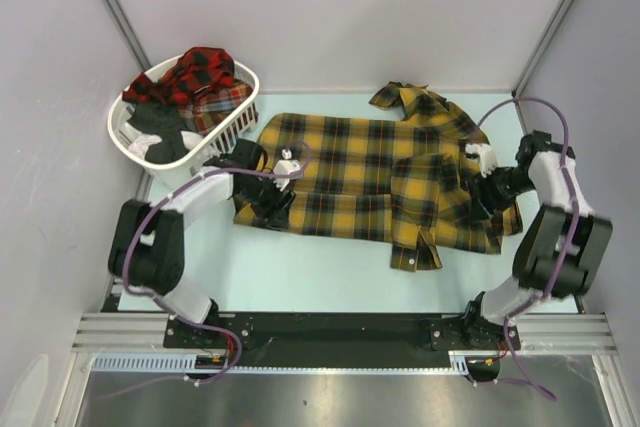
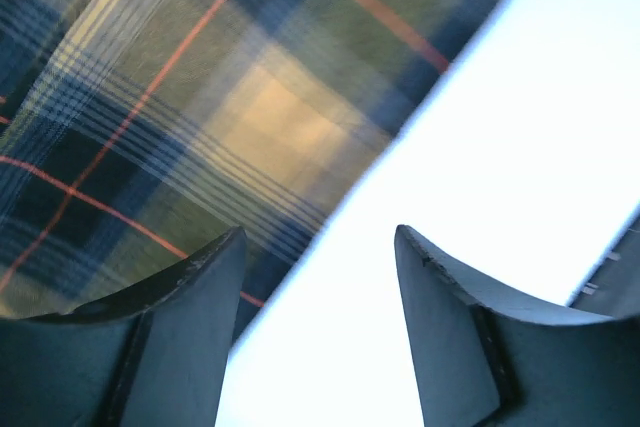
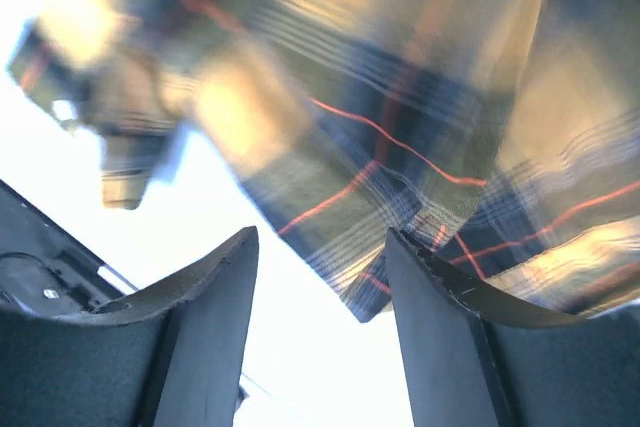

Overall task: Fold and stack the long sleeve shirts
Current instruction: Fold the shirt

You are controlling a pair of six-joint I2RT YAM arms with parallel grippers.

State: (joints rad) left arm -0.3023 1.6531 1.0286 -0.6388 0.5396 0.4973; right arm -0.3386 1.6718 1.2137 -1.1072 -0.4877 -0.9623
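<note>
1. Yellow plaid shirt [image 1: 380,172]: spread flat at the middle of the table [image 1: 300,262], collar toward three o'clock, one sleeve laid across the front with its cuff toward six o'clock.
2. Red plaid shirts [image 1: 200,72]: heaped in a white basket [image 1: 113,130] at the table's ten o'clock.
3. Left gripper [image 2: 320,237]: at the yellow shirt's eight o'clock hem. Jaws apart with bare table between them, cloth edge beside one finger.
4. Right gripper [image 3: 320,237]: at the shirt's three o'clock side. Jaws apart, a cloth corner showing in the gap, not pinched.
</note>
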